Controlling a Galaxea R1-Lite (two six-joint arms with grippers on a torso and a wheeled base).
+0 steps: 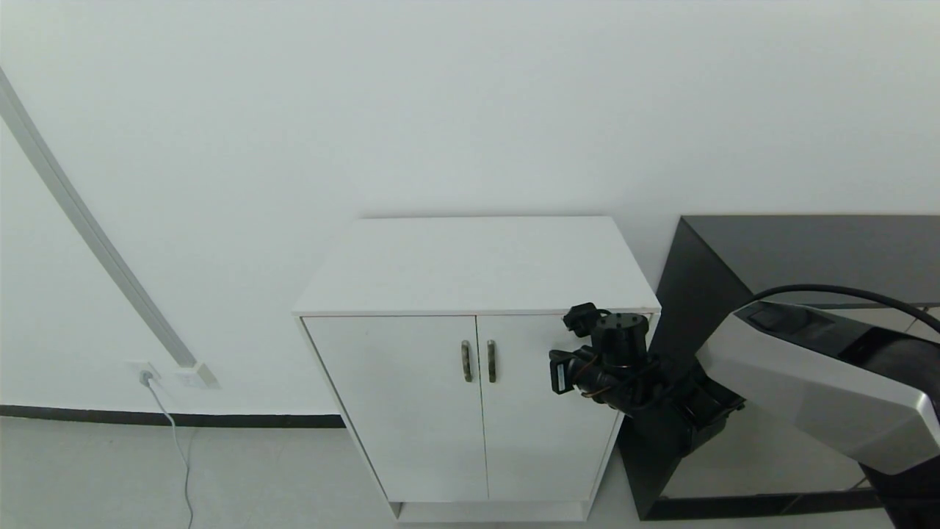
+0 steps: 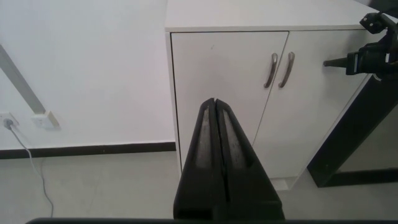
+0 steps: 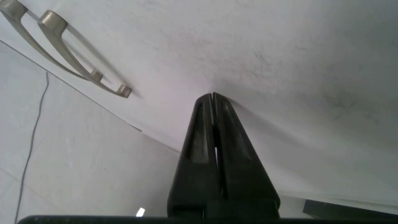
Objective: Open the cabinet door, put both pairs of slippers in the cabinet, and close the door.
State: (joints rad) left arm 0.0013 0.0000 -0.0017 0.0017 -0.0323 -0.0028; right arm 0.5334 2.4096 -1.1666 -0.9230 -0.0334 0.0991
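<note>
Observe one white wall [image 1: 440, 110] and one pale floor [image 1: 110, 477] meeting at a dark skirting strip.

Locate one white cabinet [image 1: 470, 264]. It stands on the floor with its back against the wall. One dark glossy unit [image 1: 808, 250] stands just beside it on the robot's right.

The cabinet has two doors, a left door [image 1: 396, 404] and a right door [image 1: 529, 441]. Both are shut and meet at the centre line.

One grey conduit [image 1: 73, 213] runs diagonally down the wall, well to the left of the cabinet.

Check the two end effectors:
1. The left gripper [image 2: 215, 106] has its fingers pressed together and holds nothing. It is held back from the cabinet, pointing at the left door.
2. The right gripper [image 3: 213, 99] has its fingers pressed together and holds nothing. It is in front of the right door, near the handles, with its tip close to the door face. You cannot tell whether it touches.

Count two metal handles, upright and side by side: one [image 1: 466, 361] on the left door, one [image 1: 491, 361] on the right door.

Count two wall outlets [image 1: 192, 377] at the foot of the conduit. One white cable [image 1: 176, 441] hangs from the left outlet to the floor.
</note>
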